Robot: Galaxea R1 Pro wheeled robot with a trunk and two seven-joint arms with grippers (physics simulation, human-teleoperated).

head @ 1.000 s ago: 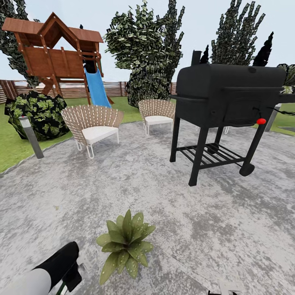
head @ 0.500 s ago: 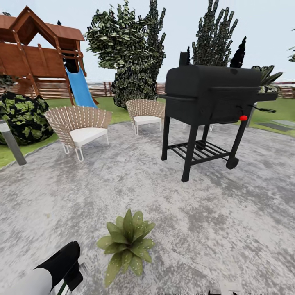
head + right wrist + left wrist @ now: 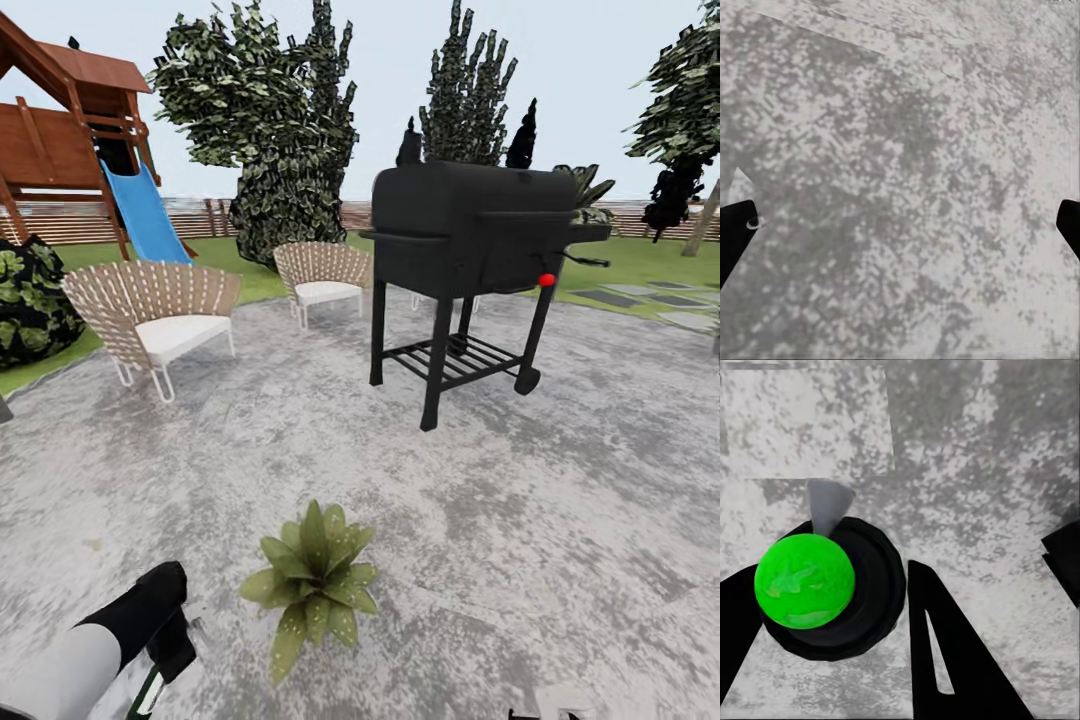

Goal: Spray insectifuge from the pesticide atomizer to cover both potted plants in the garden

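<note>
Surface: your view covers a round grey speckled paved patio [image 3: 520, 520], with a black barrel grill [image 3: 465, 255] and two slatted chairs [image 3: 150, 310].
Plant: green pointed-leaf rosette potted plant [image 3: 312, 580], just right of your left arm.
Left gripper [image 3: 832, 600]: closed around a green-topped dark bottle [image 3: 804, 581].
Right gripper [image 3: 900, 225]: spread wide.

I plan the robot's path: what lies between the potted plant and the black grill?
In the head view, bare grey patio separates the potted plant from the black grill; nothing stands there.

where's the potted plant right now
In the head view the potted plant sits low and centre on the grey paved patio, just right of the robot's left arm, with the black grill farther back to the right.
</note>
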